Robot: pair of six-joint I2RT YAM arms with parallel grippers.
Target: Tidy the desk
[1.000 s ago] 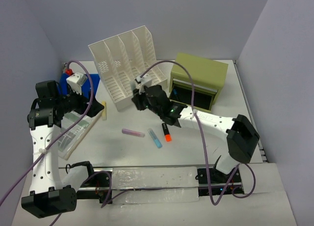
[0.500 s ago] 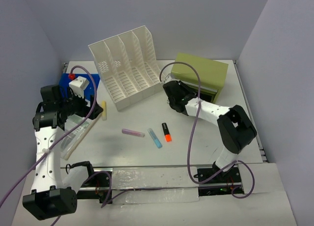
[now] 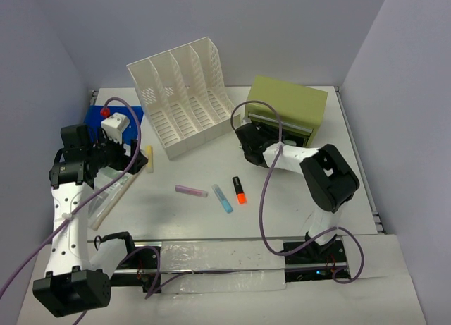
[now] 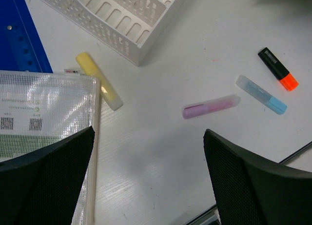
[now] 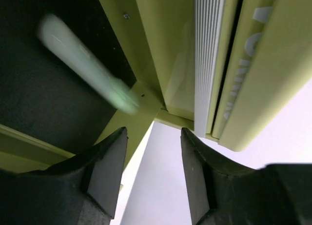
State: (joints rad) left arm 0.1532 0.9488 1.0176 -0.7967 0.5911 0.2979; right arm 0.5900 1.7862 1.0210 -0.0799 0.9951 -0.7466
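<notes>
The big flat white bench (image 3: 296,212) lies under everything else. At its far side stand a white plastic file rack with slots (image 3: 183,92) and, right of it, an olive-green drawer box (image 3: 289,103) with a drawer open. A flat blue folder (image 3: 95,117) and a clear mesh pouch (image 4: 39,117) lie at the left. The right gripper (image 5: 151,186) is at the open drawer, jaws partly apart, holding nothing. A blurry pale green marker (image 5: 83,64) is inside the drawer. The left gripper (image 4: 146,186) hangs wide open and empty over the left side. It looks like markers are being put away. Next, a gripper should likely fetch the pink marker (image 3: 192,191), blue marker (image 3: 223,198), orange and black marker (image 3: 239,189) or yellow marker (image 3: 149,158), loose on the bench.
</notes>
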